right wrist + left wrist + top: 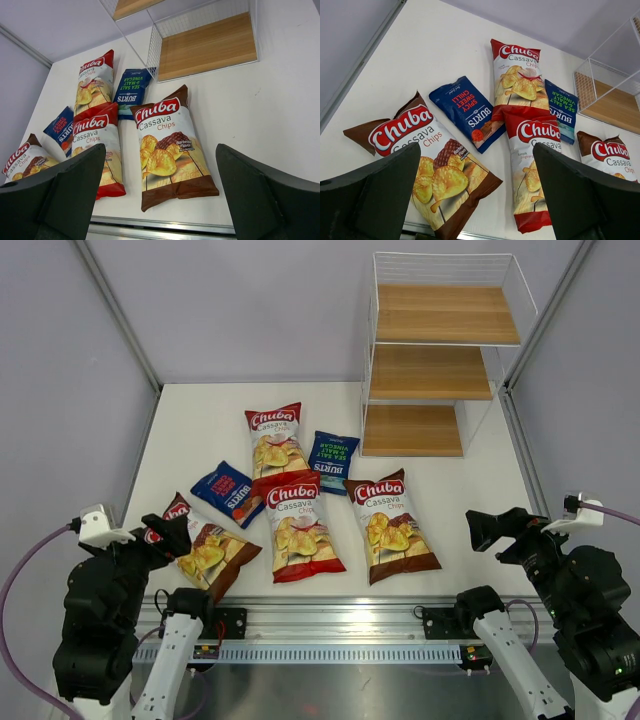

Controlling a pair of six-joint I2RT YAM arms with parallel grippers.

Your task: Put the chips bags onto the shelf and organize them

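Observation:
Six chips bags lie flat on the white table. Two red-and-white Chuba bags (276,440) (300,527) overlap end to end in the middle. A brown Chuba bag (392,525) lies right of them, another brown one (207,552) at the near left. A blue Burts bag (229,492) lies left of the red ones, a second (333,461) to their right. The shelf (435,360) stands at the far right, its three tiers bare. My left gripper (166,536) is open above the left brown bag (425,165). My right gripper (497,528) is open, right of the other brown bag (167,147).
A metal rail (330,622) runs along the table's near edge between the arm bases. Grey walls close the table on the left, right and far sides.

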